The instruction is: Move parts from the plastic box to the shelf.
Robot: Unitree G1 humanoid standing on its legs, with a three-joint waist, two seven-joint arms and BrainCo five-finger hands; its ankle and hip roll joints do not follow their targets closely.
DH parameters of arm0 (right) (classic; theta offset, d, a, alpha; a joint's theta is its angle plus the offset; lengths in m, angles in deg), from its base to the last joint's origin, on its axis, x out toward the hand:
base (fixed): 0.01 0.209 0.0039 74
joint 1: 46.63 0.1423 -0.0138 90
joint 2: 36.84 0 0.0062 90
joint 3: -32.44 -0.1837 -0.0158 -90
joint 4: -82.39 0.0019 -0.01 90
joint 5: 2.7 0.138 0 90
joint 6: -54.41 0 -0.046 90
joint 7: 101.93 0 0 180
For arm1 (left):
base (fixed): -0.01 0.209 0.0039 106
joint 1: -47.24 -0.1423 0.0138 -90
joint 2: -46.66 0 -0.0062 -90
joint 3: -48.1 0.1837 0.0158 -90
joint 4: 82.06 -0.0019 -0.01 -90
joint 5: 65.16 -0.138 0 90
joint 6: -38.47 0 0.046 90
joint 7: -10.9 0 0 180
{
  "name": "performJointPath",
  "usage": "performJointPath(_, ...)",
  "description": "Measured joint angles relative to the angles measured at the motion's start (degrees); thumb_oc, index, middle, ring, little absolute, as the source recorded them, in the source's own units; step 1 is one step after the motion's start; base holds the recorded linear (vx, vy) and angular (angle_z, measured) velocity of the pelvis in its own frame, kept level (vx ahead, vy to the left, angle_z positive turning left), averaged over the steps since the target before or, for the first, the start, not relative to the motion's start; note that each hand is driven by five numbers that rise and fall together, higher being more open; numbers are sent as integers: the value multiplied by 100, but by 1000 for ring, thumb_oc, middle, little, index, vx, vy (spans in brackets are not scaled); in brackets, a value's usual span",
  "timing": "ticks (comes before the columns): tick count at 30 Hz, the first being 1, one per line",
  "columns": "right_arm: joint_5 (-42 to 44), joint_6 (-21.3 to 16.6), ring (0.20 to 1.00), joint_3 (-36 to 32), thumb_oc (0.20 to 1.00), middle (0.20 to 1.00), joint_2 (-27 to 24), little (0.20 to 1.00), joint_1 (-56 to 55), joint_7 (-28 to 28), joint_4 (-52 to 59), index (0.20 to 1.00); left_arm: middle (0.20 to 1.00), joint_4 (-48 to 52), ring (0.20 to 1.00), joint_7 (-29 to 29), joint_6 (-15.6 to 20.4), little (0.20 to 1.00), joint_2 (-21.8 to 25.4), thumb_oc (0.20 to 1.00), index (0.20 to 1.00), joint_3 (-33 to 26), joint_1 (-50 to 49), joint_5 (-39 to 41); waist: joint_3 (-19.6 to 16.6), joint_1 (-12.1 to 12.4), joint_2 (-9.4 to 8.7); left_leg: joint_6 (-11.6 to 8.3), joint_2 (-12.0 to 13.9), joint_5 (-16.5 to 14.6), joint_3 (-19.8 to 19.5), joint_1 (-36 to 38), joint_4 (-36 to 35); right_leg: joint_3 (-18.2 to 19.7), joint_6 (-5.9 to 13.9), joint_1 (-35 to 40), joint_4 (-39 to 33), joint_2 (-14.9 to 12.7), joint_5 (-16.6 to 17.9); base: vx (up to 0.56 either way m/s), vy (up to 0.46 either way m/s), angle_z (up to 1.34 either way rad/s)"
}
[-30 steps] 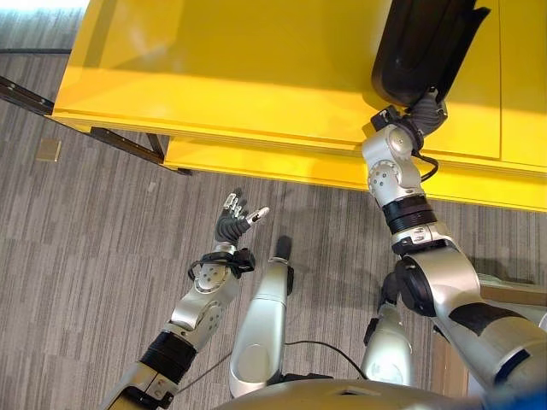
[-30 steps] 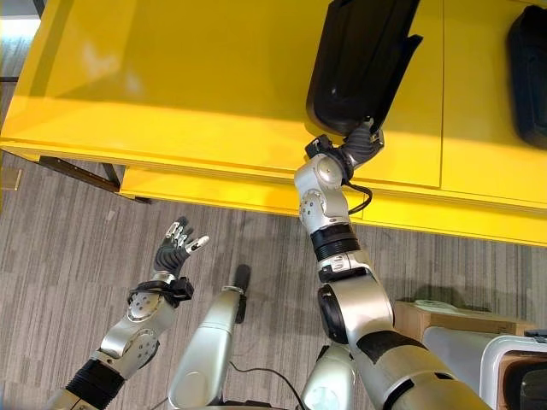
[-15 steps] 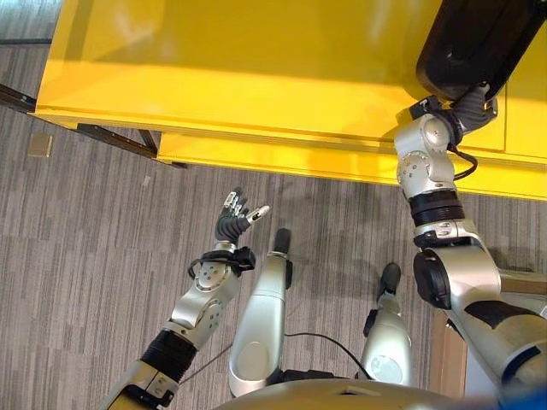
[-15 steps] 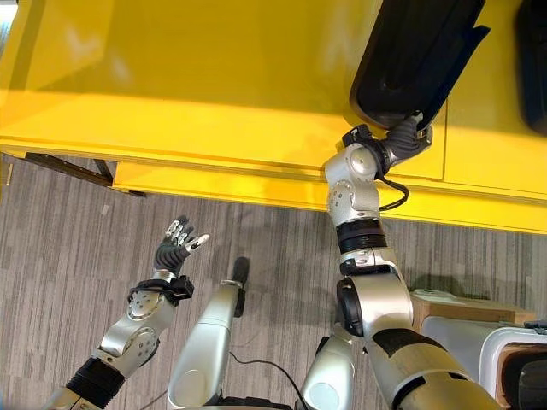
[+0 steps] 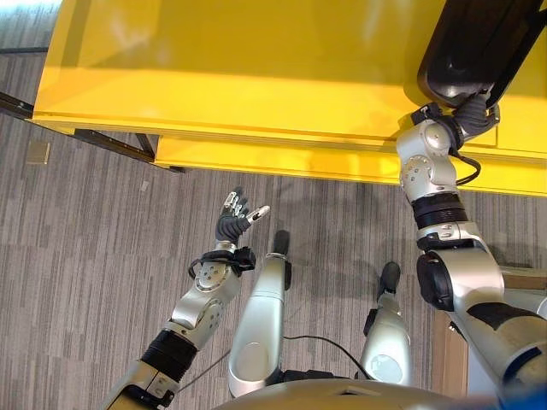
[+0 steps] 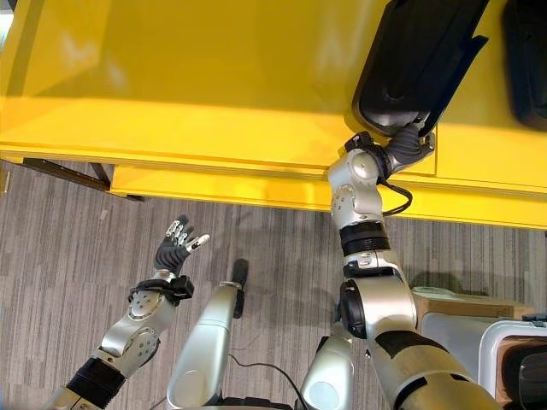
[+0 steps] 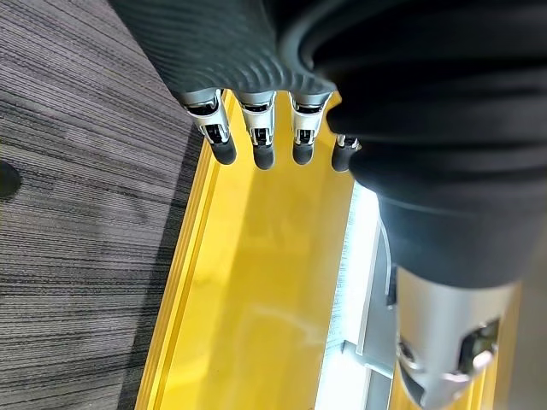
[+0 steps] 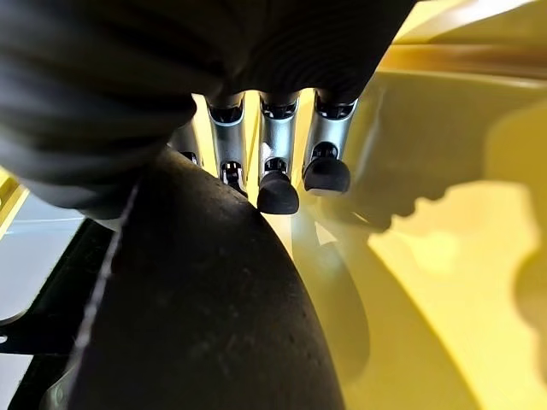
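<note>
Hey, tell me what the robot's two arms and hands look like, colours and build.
Both arms are silver-grey metal with rounded shells and black bands at the joints. The left hand has a dark ribbed cover over its back and wrist, and slim silver fingers ending in dark rounded tips. The right hand wears the same dark ribbed cover, with matching silver, dark-tipped fingers.

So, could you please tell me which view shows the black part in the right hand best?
The right eye view: the black part lies on the yellow shelf, the right hand at its near end. The left eye view cuts off its top; the right wrist view shows a dark curved surface up close.
</note>
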Motion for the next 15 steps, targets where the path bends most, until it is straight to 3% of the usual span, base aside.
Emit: performJointPath(15, -421, 246, 200, 152, 200, 200, -193, 200, 6, -100, -174, 200, 1000, 0, 1000, -1, 31, 1000, -48, 1000, 1000, -37, 3, -59, 36, 37, 67, 0, -8, 0, -4, 2, 2, 0, 2, 5, 1, 4, 1, 0, 0, 0)
